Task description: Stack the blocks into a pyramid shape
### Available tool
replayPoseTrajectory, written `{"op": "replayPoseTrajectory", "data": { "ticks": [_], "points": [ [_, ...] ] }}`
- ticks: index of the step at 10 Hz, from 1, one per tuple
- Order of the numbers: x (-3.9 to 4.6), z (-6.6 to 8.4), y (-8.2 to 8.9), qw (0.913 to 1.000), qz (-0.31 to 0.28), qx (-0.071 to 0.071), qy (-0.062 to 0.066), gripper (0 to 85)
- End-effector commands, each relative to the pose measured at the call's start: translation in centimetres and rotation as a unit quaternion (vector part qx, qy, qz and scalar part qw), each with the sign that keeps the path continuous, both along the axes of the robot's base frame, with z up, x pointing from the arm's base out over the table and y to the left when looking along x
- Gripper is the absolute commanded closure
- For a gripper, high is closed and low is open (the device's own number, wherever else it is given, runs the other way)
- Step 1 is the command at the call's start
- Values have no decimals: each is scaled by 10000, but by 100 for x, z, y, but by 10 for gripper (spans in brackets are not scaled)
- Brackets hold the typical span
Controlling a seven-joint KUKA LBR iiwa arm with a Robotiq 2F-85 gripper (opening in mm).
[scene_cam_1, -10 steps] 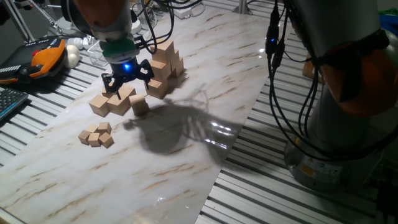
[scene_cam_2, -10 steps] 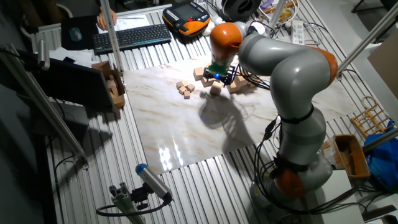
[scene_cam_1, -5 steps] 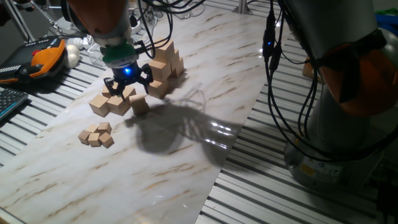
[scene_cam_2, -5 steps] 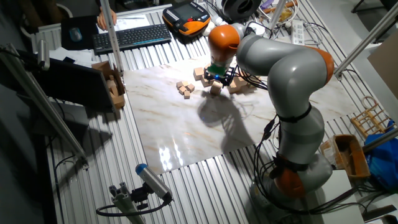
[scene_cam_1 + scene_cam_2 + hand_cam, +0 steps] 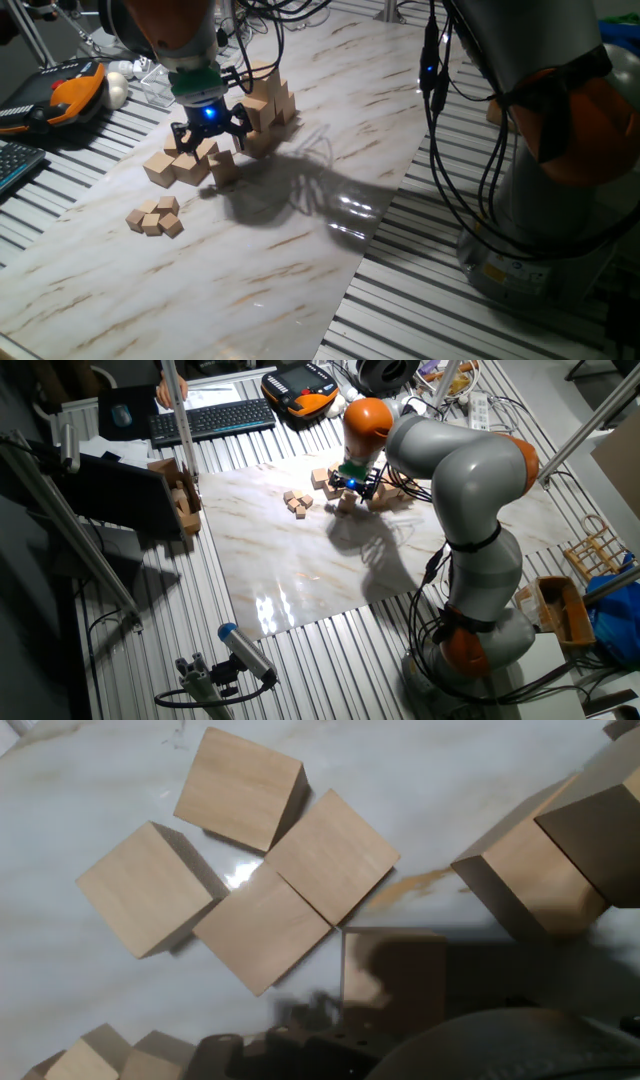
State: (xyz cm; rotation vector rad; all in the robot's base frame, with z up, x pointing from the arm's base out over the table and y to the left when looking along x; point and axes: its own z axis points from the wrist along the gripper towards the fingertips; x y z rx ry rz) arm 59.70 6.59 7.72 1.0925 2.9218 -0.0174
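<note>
Gripper has shifted slightly right and lower over the loose blocks (stacked pile just beyond). Fingers are fully open. Judged: a pick is being lined up.

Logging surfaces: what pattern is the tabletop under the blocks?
White marble-look tabletop with tan veins; clearest in one fixed view.

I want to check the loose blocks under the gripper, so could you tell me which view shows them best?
The hand view: four loose blocks fill the frame, faces and edges sharp. One fixed view shows the group small, partly behind the gripper. The other fixed view shows them as small wooden cubes.
</note>
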Motion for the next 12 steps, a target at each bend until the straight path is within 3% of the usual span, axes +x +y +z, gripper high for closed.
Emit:
{"op": "replayPoseTrajectory", "data": {
  "ticks": [1,3,12],
  "points": [
    [1,-25,2,10000,-8,0,-10,0],
    [-17,-120,-11,10000,-7,-15,-64,0],
    [-15,-233,-34,10000,-6,15,-87,0]
  ]
}}
